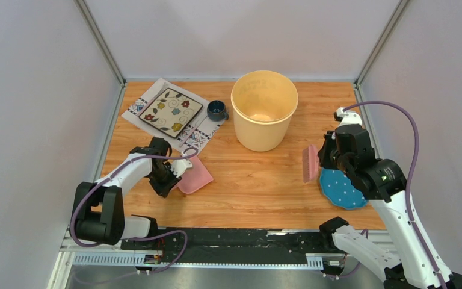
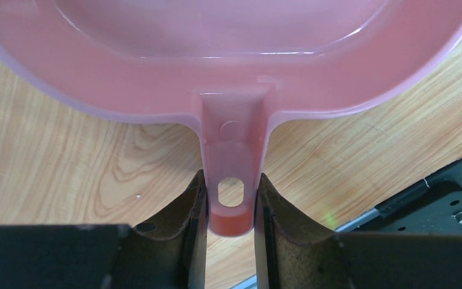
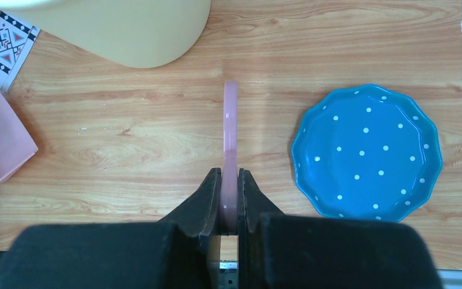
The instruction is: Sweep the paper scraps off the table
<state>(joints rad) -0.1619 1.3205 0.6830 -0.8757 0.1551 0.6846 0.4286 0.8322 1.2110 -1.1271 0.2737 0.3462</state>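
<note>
No paper scraps show in any view. The wood-grain table (image 1: 258,186) fills the scene. My left gripper (image 1: 176,170) is opening around the handle of a pink dustpan (image 1: 196,177) at the near left of the table. The left wrist view shows my left gripper (image 2: 231,183) with its jaws on either side of the dustpan's handle (image 2: 233,150). My right gripper (image 1: 326,158) is shut on a pink brush (image 1: 308,163) at the right. In the right wrist view my right gripper (image 3: 230,176) holds the brush (image 3: 230,126) edge-on above the wood.
A cream bucket (image 1: 262,135) stands at the back middle. A blue dotted plate (image 1: 339,189) lies under my right arm. A white patterned placemat (image 1: 142,103) at the back left bears a flowered square plate (image 1: 172,112); a blue cup (image 1: 216,109) stands beside it.
</note>
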